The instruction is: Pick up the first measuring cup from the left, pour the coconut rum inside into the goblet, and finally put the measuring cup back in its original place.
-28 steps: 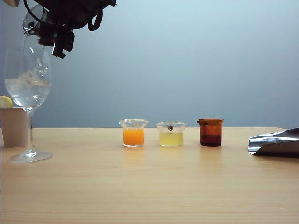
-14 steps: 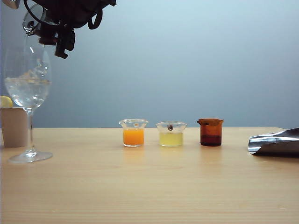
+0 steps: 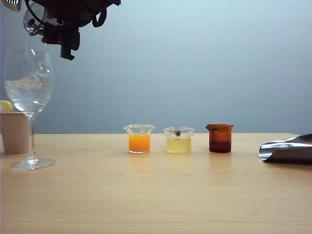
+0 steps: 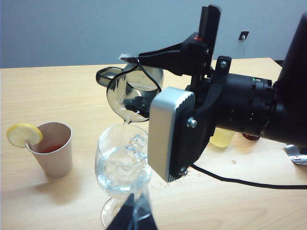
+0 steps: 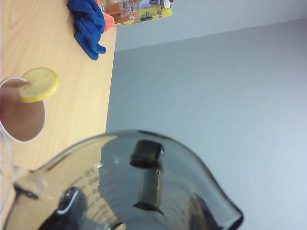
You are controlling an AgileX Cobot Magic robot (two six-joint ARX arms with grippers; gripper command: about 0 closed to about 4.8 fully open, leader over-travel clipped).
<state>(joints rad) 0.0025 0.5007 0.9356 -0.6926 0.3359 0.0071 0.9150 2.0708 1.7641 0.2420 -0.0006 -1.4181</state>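
Exterior view: held high at the far left by the right gripper (image 3: pixel 61 39), the small smoky-grey translucent measuring cup (image 3: pixel 32 20), lip tipped over the tall clear stemmed goblet (image 3: pixel 29 63) so as to drop the colourless coconut rum (image 3: pixel 28 95) onto the ice (image 3: pixel 30 80). Left wrist view: clamped part-closed around the measuring cup (image 4: pixel 129 91) body, one finger on either side, lip just above the goblet (image 4: pixel 122 158) rim; of the left gripper (image 4: pixel 130 213), shown only a dark tip near the goblet's foot, opening impossible to tell. Right wrist view: looked through the tilted, seemingly drained measuring cup (image 5: pixel 158 187) toward the beige paper cup (image 5: pixel 21 112) with its lemon slice (image 5: pixel 39 85).
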